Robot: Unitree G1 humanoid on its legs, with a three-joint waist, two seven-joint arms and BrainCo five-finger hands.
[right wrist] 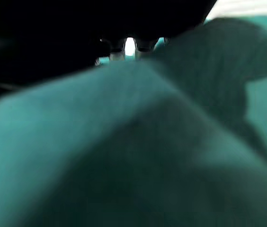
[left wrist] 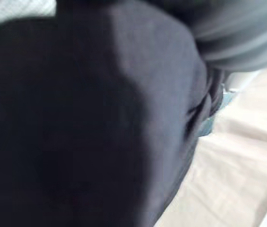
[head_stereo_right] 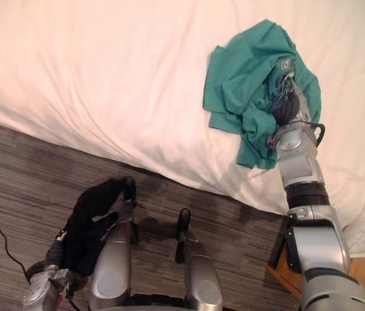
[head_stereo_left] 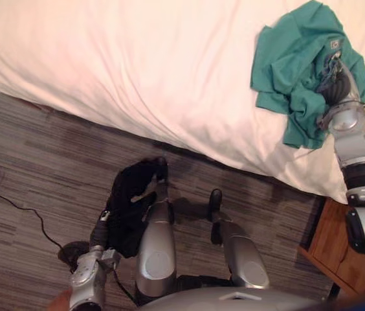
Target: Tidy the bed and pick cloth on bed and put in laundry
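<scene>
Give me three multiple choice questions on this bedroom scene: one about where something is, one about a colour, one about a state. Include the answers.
1. Where does the teal cloth lie?
A. on the floor
B. on the bed
C. on the wooden stand

2. What colour is the cloth at the left hand?
A. white
B. red
C. black

3. How does the teal cloth lie?
A. crumpled in a heap
B. folded in a neat square
C. rolled up tight

Answers:
1 B: it rests on the bed's white sheet, with the right hand on it.
2 C: a black cloth hangs at that hand, over the floor.
3 A: its folds bunch unevenly.
</scene>
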